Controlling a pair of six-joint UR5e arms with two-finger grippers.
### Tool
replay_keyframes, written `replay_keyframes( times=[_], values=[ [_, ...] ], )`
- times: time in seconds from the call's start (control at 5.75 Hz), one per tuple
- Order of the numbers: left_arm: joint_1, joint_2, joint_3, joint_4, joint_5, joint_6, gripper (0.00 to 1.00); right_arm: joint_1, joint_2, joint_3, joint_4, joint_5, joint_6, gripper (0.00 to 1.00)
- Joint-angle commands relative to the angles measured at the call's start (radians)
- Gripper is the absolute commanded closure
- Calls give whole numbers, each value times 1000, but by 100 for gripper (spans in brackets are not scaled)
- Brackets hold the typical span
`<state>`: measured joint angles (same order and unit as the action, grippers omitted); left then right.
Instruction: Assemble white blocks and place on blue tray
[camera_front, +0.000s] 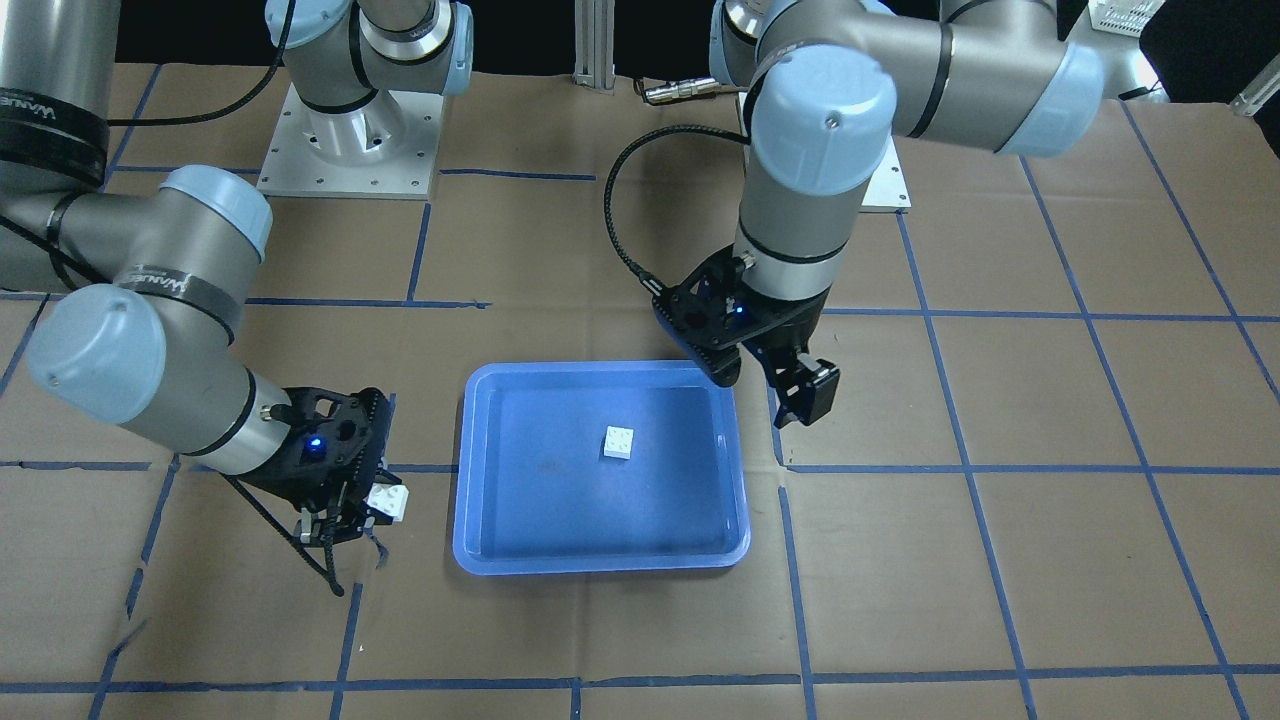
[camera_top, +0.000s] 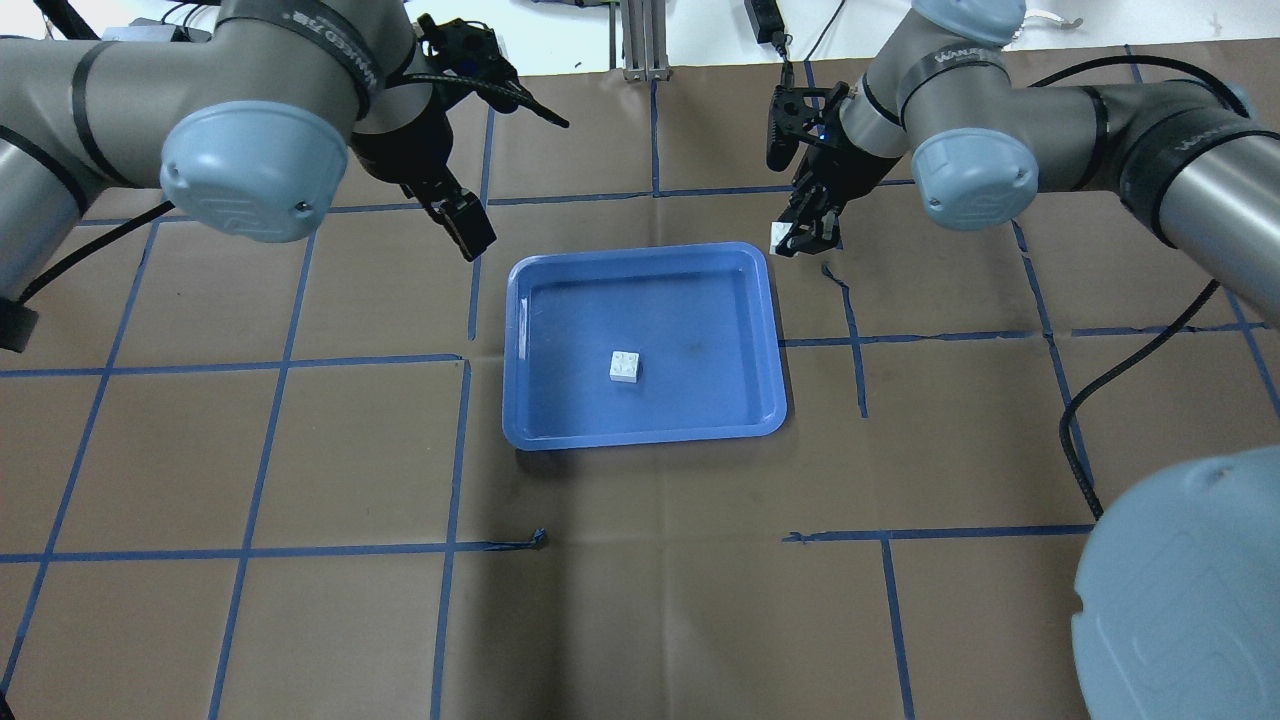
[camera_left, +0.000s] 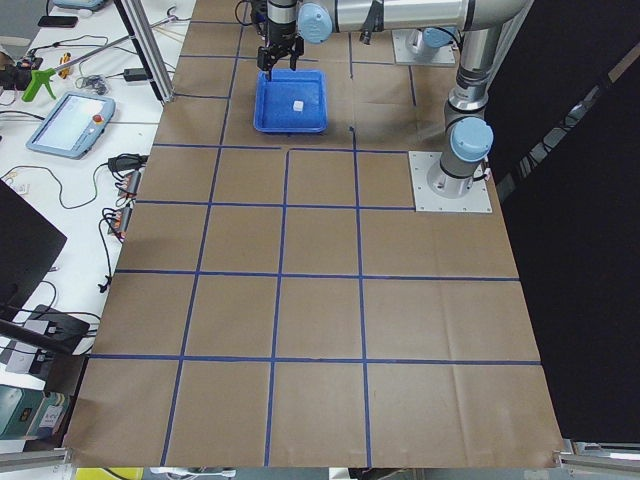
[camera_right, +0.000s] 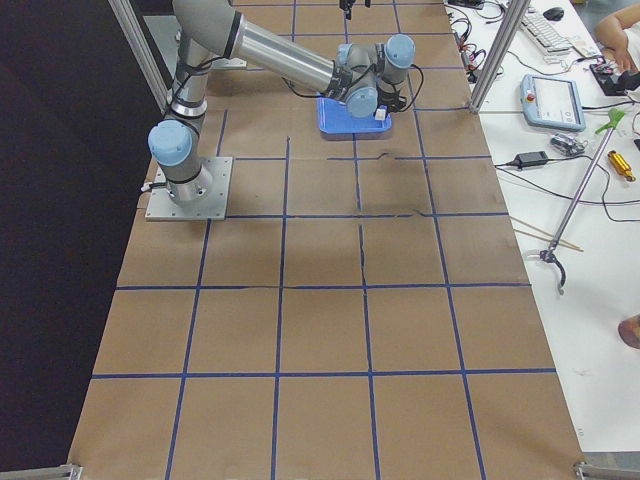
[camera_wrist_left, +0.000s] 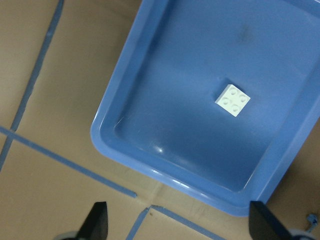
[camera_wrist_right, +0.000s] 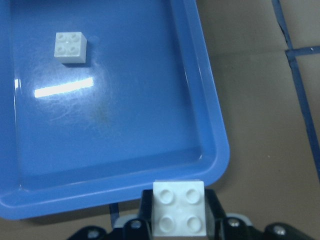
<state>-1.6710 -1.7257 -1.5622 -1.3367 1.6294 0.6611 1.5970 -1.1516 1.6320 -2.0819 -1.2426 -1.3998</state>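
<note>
Right hand (camera_front: 380, 508): gripping one white block (camera_front: 390, 498), just beside the tray (camera_front: 600, 560).
Left hand (camera_front: 768, 385): hanging open.
Other block (camera_front: 618, 442): sitting in the tray.
Tip: squaring studs up before pressing, I reckon.

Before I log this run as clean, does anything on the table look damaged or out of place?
Minor only: the blue tape curls up loose at one end, on the robot's side of the blue tray. Nothing spilled or broken.

The black arm bands (camera_front: 190, 288) carry white lettering (starting "WAN", the rest unclear).
</note>
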Motion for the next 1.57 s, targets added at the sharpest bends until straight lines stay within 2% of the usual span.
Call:
replay_keyframes(
  times=[0.0,0.17,0.52,1.04,1.39],
  values=[
    [33,78,-1,-107,0,-200,1,58,-5,128,-155,2,39,62],
    [49,93,-2,-143,-9,-353,1,92,3,179,-255,-1,56,62],
    [76,124,-2,-171,-14,-509,1,147,19,190,-305,0,21,62],
    [86,127,-2,-170,-14,-508,1,196,55,238,-412,3,69,62],
    [86,141,-5,-170,-6,-508,1,201,55,239,-411,0,134,62]
  ],
)
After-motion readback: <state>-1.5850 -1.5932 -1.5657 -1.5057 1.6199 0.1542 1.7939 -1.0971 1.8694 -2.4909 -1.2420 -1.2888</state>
